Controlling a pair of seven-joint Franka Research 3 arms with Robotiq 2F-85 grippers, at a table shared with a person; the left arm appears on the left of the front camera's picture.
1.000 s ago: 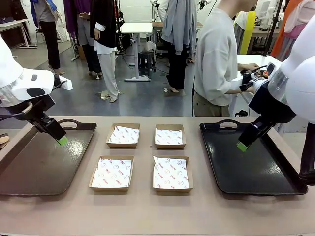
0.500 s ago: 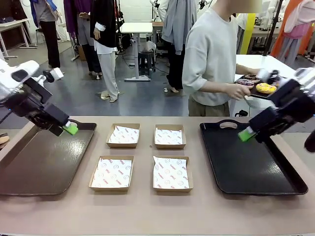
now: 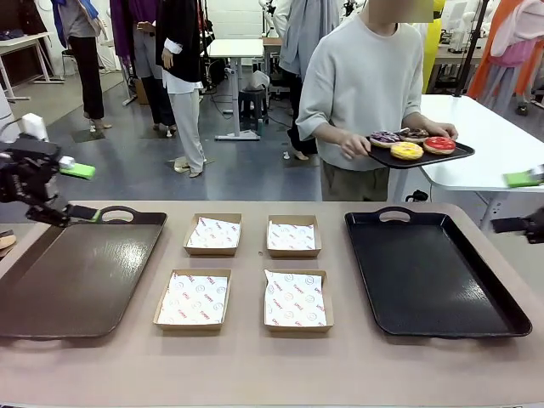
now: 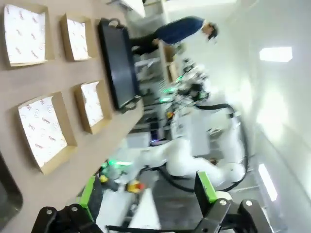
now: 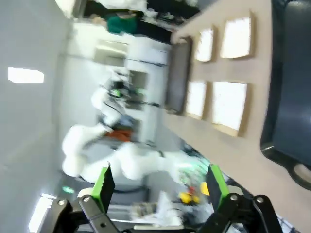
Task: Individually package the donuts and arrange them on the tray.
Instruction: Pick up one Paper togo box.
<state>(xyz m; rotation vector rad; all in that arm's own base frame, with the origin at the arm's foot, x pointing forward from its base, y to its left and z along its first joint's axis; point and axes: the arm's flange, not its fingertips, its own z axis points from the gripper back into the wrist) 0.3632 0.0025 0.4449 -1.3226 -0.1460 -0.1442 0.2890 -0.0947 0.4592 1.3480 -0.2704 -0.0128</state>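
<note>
Front view across a tan table [image 3: 255, 365]: four shallow cardboard boxes [image 3: 194, 299], each lined with printed white paper, sit in a two-by-two block at the table's middle. Left of the boxes lies a large brown tray [image 3: 76, 280]; right of the boxes lies a large black tray [image 3: 433, 280]. Beyond the boxes, on the far side, a person in a pale grey sweatshirt stands holding a small dark serving tray [image 3: 442, 158] in the air, one hand [image 3: 355, 146] gripping one end and the other hand [image 3: 448, 130] curled over the far edge. All four donuts rest on that serving tray, well beyond the boxes and to their right: a dark sprinkled donut [image 3: 384, 138], a chocolate donut [image 3: 416, 133], a yellow-iced donut [image 3: 406, 150] and a red-iced donut [image 3: 439, 144], packed close together. The left gripper [image 3: 81, 191] hangs far left of the boxes, above the brown tray's far corner, its green-padded fingers spread wide with nothing between them. The right gripper [image 3: 517, 202] hangs far right of the boxes, past the black tray, its fingers likewise spread and empty. Both wrist views show the fingers wide apart, the boxes tilted sideways in the distance.
</note>
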